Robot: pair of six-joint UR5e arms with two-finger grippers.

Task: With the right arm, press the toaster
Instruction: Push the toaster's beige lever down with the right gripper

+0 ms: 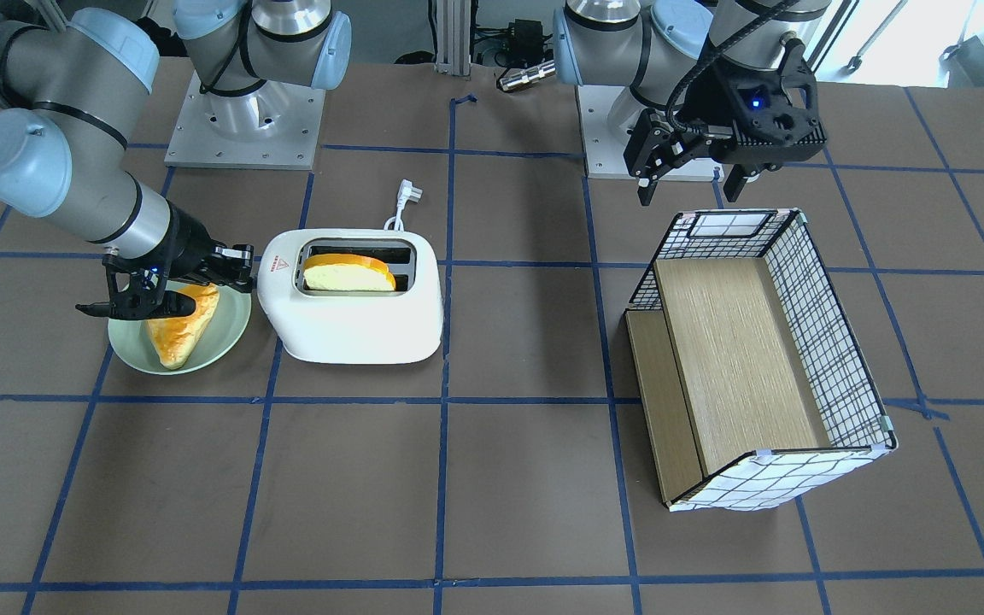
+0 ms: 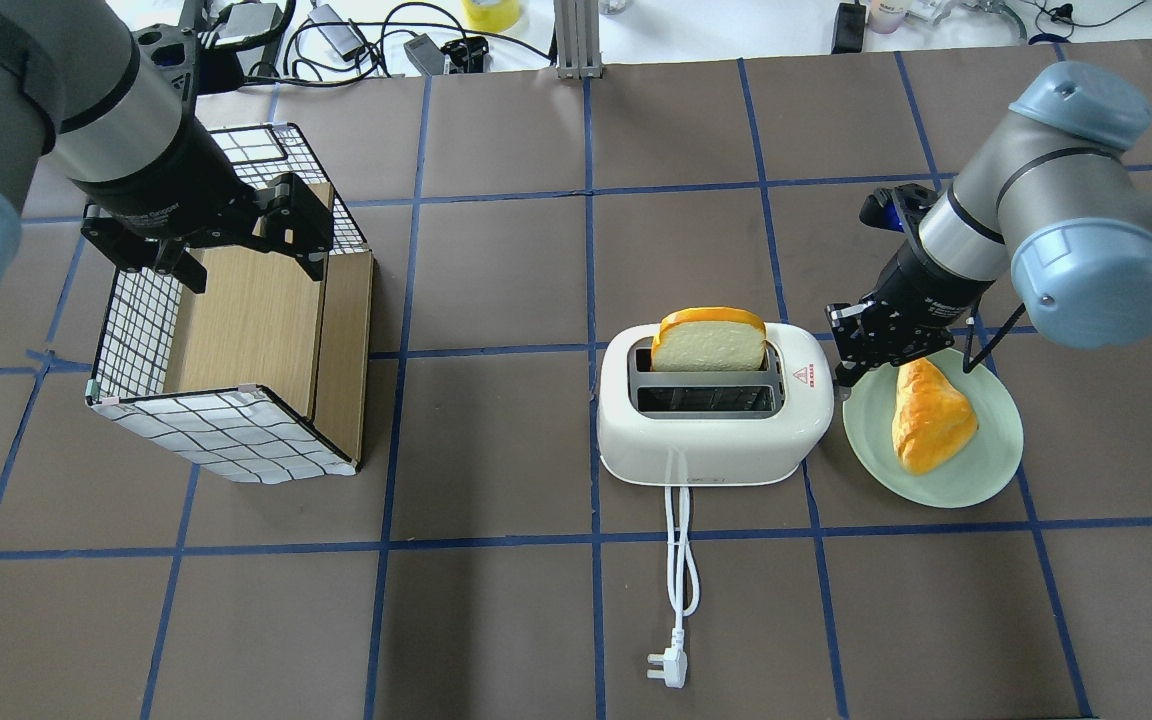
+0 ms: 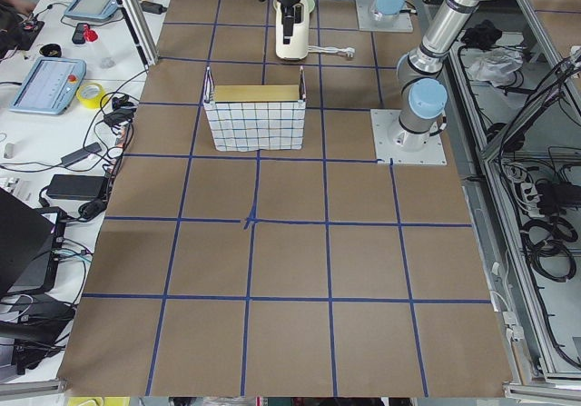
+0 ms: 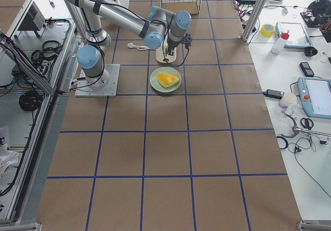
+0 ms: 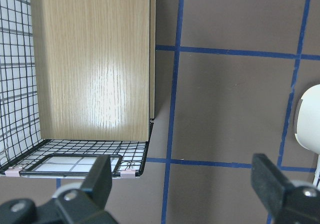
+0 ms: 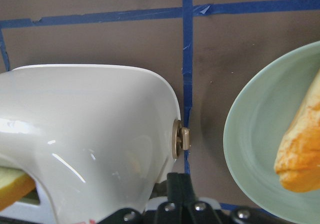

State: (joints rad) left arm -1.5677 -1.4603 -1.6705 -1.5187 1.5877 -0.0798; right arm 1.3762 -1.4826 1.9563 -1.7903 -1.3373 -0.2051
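Pressing with the right gripper point(image 6: 178, 183) closed and empty, you risk its tip sliding off the toaster point(image 6: 90, 124) lever point(image 6: 181, 139) onto the plate point(image 6: 255, 149).

The room is bright, with soft, even light from above. Shadows under the toaster point(image 2: 711, 420) and the wire box point(image 2: 226, 440) are short and pale. Daylight glows white in the top right corner of the front view. The toaster's side shines with small bright streaks in the right wrist view. No white glare sits on the wooden board point(image 5: 95, 83). The left gripper point(image 5: 182, 171) looks blurry up close.
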